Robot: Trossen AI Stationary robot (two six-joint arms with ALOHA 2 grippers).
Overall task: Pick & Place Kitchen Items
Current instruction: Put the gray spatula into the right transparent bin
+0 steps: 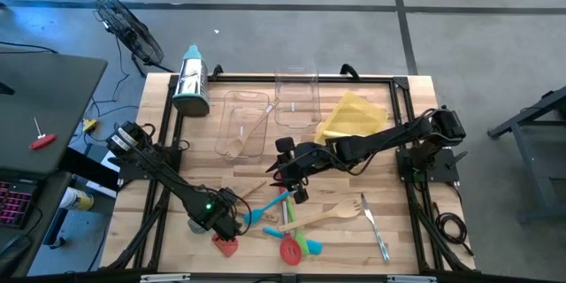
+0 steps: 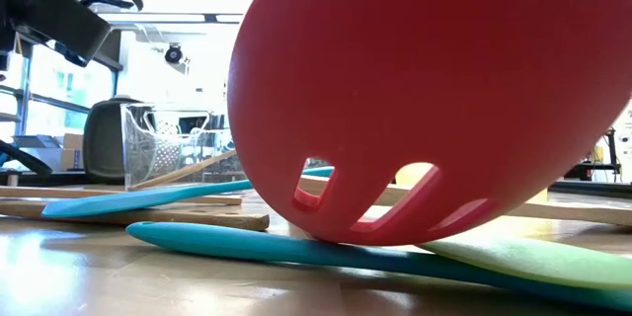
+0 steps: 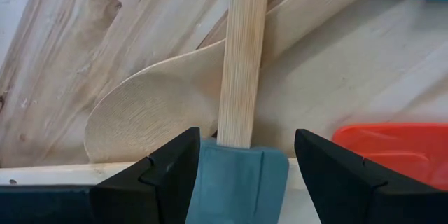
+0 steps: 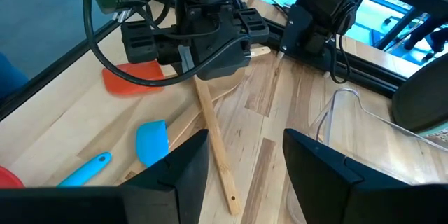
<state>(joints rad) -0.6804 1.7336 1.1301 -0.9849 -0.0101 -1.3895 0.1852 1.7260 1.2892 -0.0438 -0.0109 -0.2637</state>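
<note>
The left pincer (image 3: 241,175) is low over the near left part of the desk (image 1: 398,230), its two dark fingers (image 3: 164,175) spread wide on either side of a grey-blue spatula head (image 3: 238,182) with a straight wooden handle (image 3: 243,56). The fingers stand clear of the head and do not grip it. A wooden spoon (image 3: 154,105) lies under that handle, and a red spatula (image 3: 395,147) lies just beside the pincer.

The right pincer (image 4: 241,175) hovers near the desk's middle, about half open and holding nothing, with the far end of the same wooden handle below it and a blue spatula (image 4: 150,142) nearby.

More utensils lie along the near edge: a red slotted spoon (image 1: 291,249), a green spatula (image 1: 305,246), a wooden fork (image 1: 332,215) and metal cutlery (image 1: 376,230). Farther back are a clear tray (image 1: 243,124) with a wooden spoon inside, a yellow cloth (image 1: 354,117) and a steel grater (image 1: 191,80). A fan (image 1: 128,31) stands on the grey floor.
</note>
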